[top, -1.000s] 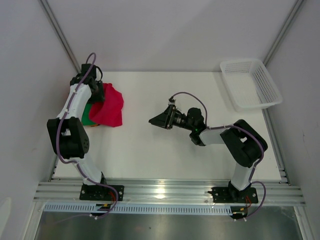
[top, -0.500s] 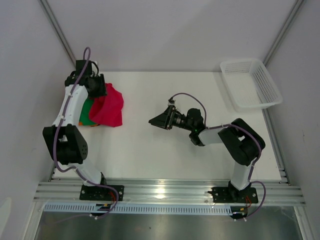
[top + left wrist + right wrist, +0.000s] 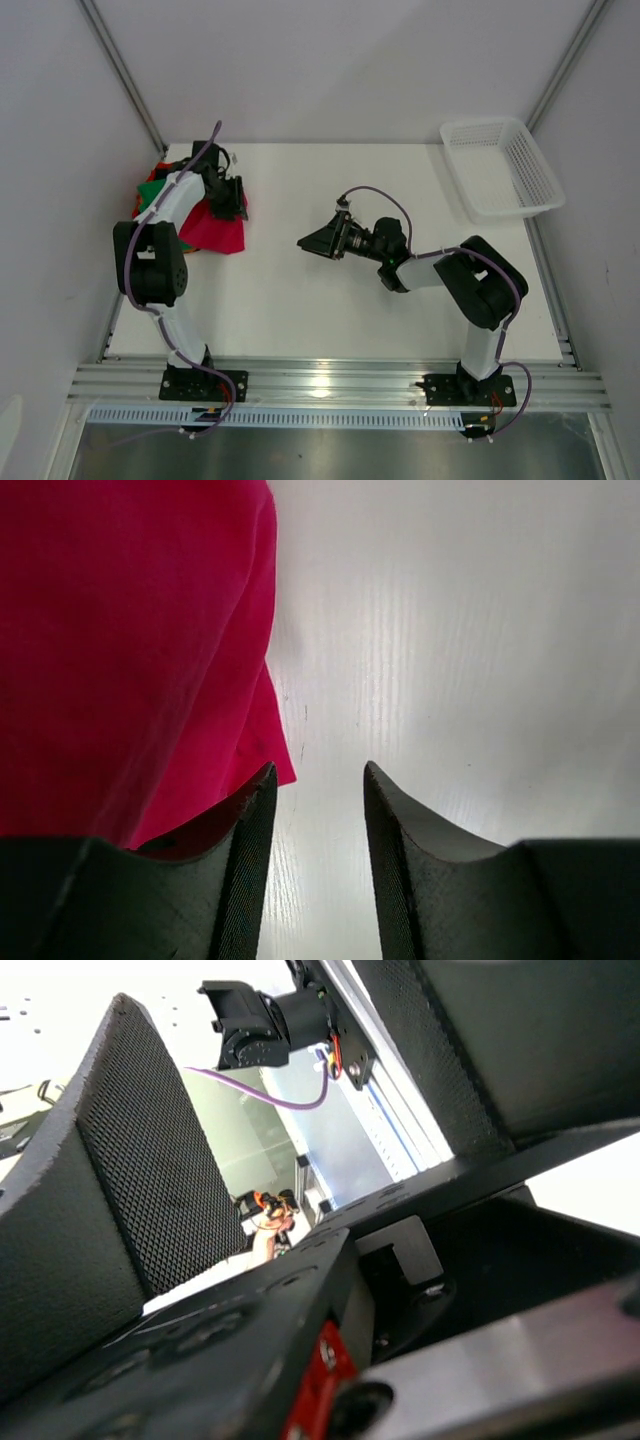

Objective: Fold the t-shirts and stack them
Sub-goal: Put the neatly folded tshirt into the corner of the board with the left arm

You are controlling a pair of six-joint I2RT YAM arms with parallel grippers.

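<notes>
- The left gripper [image 3: 315, 865] was seen part-open, with nothing between the jaws, at the edge of the crimson t-shirt [image 3: 120, 630].
- The right gripper [image 3: 312, 241] was held wide and empty at mid-frame.
- The crimson and green t-shirt [image 3: 150, 189] were piled at upper left on the table [image 3: 330, 300].
- The white basket [image 3: 495, 170] was set at upper right.

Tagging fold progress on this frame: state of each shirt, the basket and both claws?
crimson t-shirt: unfolded, bunched on the table, one left finger at its edge.
green t-shirt: bunched in the same pile, mostly hidden.
white mesh basket: upright, nothing in it.
left claw: open, holding nothing.
right claw: open, holding nothing.
</notes>
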